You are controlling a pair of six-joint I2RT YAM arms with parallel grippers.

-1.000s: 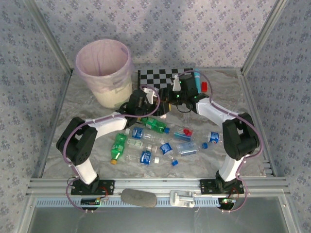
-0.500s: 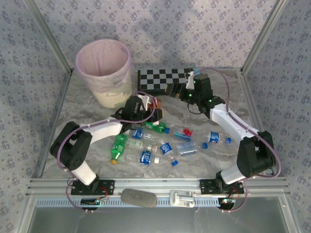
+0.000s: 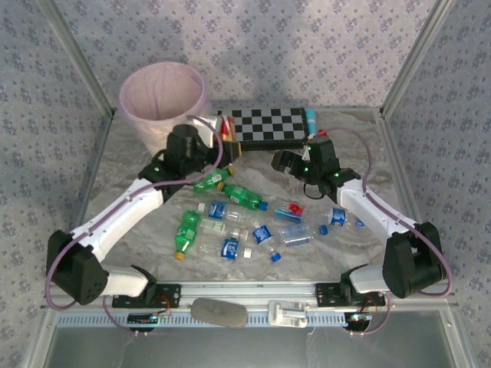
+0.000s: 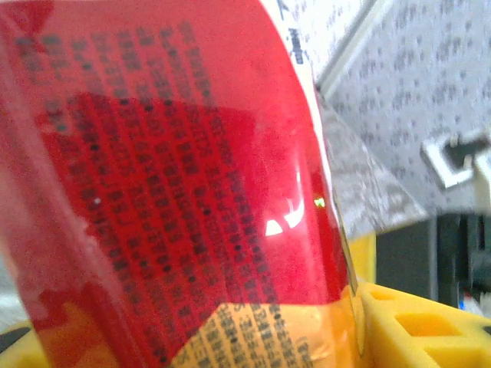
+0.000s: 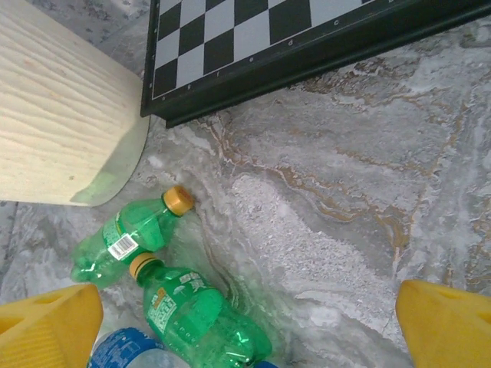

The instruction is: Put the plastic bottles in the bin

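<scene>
Just right of the round cream-white bin with a pale pink liner (image 3: 123, 96), at far left, the left tool (image 3: 222, 139) gripped a plastic bottle with a red label (image 4: 176, 192). It probably needed lifting above the rim and centring over the mouth before release. The right tool (image 3: 281, 161) hung wide open above two green plastic bottles with yellow caps (image 5: 115, 245). No bottle could be made out inside the bin; clear blue-labelled bottles (image 3: 230, 247) lay on the grey marbled surface (image 5: 322, 199).

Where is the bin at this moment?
Top view: the bin stands at the table's far left, just left of the checkerboard; the left gripper is close by its right side.
</scene>
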